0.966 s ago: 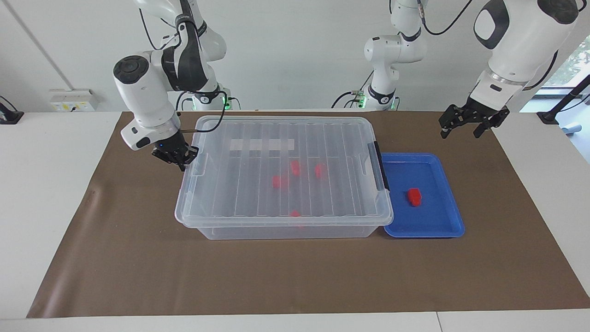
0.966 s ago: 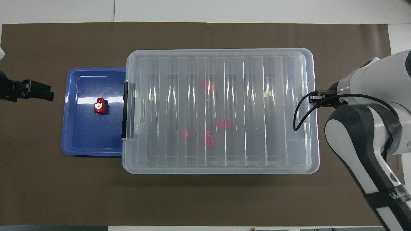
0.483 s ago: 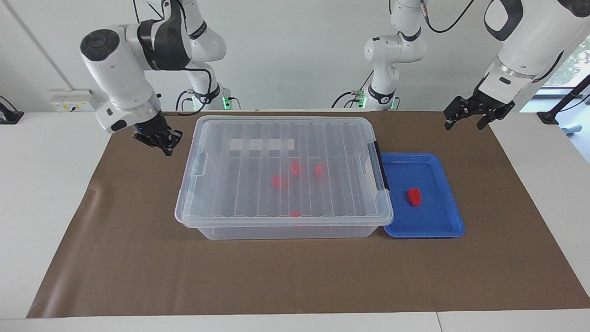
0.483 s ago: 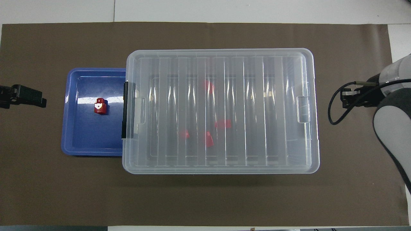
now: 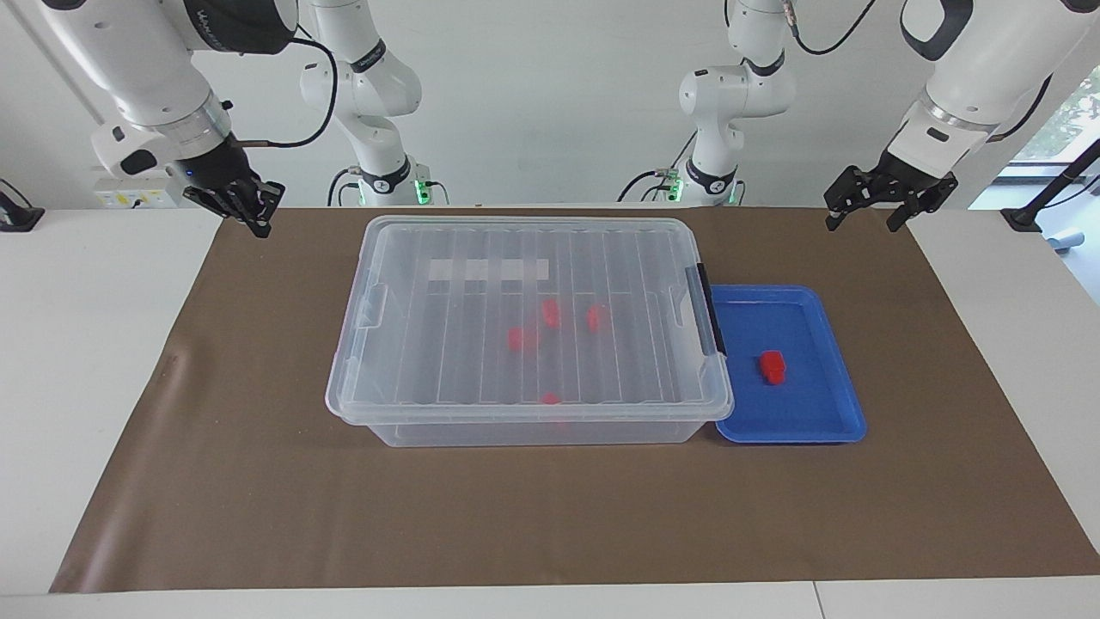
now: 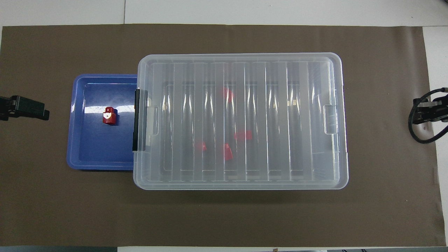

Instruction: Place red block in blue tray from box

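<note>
In the blue tray (image 5: pixel 825 421) lies a red block (image 5: pixel 772 366); left jaws apart, right jaws nearly shut.

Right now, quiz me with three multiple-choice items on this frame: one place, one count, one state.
1. Where is the red block that lies outside the box?
A. in the blue tray
B. on the lid
C. on the brown mat

2. How many red blocks show through the lid?
A. one
B. four
C. seven

3. What state is the box in?
A. lid on
B. lid off
C. tipped on its side

Answers: 1 A, the block sits on the tray's floor; 2 B, four red shapes show under the ribbed lid; 3 A, the lid covers the upright box.
</note>
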Robot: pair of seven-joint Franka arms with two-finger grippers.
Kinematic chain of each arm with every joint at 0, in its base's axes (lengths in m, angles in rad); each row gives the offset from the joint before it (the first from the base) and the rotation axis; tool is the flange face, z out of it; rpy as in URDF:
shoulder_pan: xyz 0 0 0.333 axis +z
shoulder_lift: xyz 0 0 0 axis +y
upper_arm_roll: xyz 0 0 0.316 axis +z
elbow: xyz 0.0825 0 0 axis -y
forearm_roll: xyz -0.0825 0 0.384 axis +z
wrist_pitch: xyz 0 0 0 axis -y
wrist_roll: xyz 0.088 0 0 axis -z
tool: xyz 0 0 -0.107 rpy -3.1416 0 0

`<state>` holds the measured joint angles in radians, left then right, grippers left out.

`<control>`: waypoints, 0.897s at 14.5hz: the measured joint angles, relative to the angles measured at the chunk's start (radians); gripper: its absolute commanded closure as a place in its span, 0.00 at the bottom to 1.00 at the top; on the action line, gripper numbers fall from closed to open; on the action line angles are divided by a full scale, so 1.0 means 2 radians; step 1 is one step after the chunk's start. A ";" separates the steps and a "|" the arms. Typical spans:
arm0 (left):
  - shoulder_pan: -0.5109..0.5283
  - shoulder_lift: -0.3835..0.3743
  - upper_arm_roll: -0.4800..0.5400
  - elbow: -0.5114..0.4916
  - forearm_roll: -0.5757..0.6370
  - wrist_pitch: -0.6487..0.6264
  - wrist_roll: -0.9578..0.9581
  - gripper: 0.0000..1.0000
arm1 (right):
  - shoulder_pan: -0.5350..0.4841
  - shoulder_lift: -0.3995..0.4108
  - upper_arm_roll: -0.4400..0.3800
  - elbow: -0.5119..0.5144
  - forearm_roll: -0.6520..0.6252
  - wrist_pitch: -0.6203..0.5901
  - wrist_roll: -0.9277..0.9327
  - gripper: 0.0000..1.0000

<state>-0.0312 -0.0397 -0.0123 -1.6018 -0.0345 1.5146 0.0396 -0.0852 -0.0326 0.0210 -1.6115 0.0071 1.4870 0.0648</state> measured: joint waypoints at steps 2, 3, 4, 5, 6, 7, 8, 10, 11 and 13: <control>0.000 0.000 0.000 0.000 0.000 0.000 0.000 0.00 | -0.012 0.001 0.000 0.000 0.000 0.003 -0.011 0.00; 0.000 0.000 -0.001 0.000 0.000 0.000 0.000 0.00 | -0.014 0.002 0.000 0.000 0.000 0.007 -0.014 0.00; 0.000 0.000 -0.001 0.000 0.000 0.000 0.000 0.00 | -0.012 0.004 0.000 0.000 0.000 0.009 -0.015 0.00; 0.000 0.000 -0.001 0.000 0.000 -0.001 0.000 0.00 | -0.007 0.006 0.000 0.000 0.000 0.010 -0.015 0.00; 0.000 0.000 -0.001 0.000 0.000 -0.005 0.000 0.00 | -0.001 0.008 -0.001 0.000 0.000 0.010 -0.015 0.00; 0.000 0.000 -0.001 0.000 0.000 -0.011 0.000 0.00 | 0.004 0.010 -0.003 0.000 0.000 0.010 -0.015 0.00; 0.000 0.000 -0.001 0.000 0.000 -0.013 0.000 0.00 | 0.008 0.011 -0.005 0.000 0.000 0.010 -0.015 0.00; 0.000 0.000 -0.002 -0.002 0.001 -0.014 0.001 0.00 | 0.016 0.017 -0.016 0.000 0.000 0.010 -0.015 0.00; 0.000 0.000 -0.002 -0.003 0.001 -0.013 0.001 0.00 | 0.023 0.019 -0.024 0.000 0.000 0.010 -0.015 0.00; -0.001 0.000 -0.003 -0.005 0.002 -0.008 0.001 0.00 | 0.029 0.021 -0.032 0.001 0.000 0.010 -0.015 0.00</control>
<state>-0.0323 -0.0406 -0.0181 -1.6118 -0.0312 1.4996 0.0418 -0.0272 0.0091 -0.0428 -1.6096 0.0072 1.5073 0.0352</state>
